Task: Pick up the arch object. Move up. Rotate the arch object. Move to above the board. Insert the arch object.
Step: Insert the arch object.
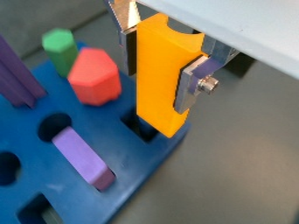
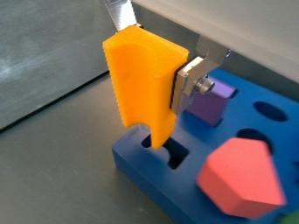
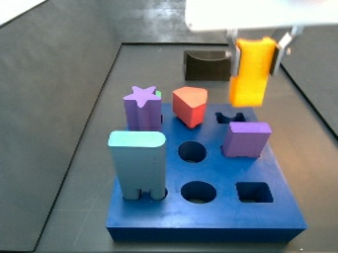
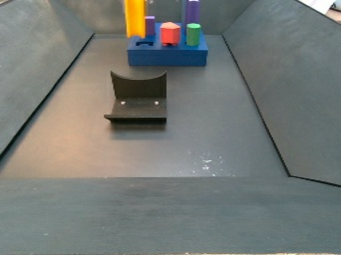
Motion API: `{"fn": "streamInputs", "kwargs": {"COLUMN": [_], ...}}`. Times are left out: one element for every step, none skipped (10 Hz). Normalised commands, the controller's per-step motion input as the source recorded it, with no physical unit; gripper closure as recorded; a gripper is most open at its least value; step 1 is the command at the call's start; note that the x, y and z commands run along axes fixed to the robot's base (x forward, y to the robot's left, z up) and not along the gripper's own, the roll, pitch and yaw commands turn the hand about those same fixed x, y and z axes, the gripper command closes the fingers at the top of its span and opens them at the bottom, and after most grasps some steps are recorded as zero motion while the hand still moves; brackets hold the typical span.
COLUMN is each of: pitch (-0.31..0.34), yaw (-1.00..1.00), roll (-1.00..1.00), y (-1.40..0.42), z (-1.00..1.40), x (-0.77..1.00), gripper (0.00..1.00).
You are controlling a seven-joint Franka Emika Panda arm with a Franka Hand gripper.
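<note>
Wrist views: arch object (image 2: 142, 83) upright, clamped between fingers (image 2: 191, 80), over board (image 2: 176, 179) slot.

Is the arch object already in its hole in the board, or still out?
Out: the hand holds the arch object upright, its lower end just above a hole in the board.

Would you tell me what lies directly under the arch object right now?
The gripper holds the arch object over a slot in the board; the slot's floor is hidden.

The tool (image 3: 254, 40) is mostly cut off above; the arch object (image 3: 252, 71) hides the hole beneath.
</note>
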Motion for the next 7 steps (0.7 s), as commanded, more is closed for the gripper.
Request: {"fn": "streamInputs", "kwargs": {"pitch": [0.331, 0.477, 0.444, 0.467, 0.459, 0.253, 0.000], "yaw": [0.02, 0.09, 0.13, 0.04, 0.00, -0.12, -0.05], "roll": [0.20, 0.39, 0.44, 0.43, 0.37, 0.24, 0.06], "y": [-0.07, -0.23, -0.19, -0.21, -0.25, -0.22, -0.01], "z": [-0.06, 0.13, 0.13, 0.12, 0.00, -0.09, -0.17], "x": [0.17, 0.02, 0.04, 0.15, 0.20, 0.00, -0.18], "gripper": [1.00, 1.00, 1.00, 1.00, 1.00, 1.00, 1.00]}}
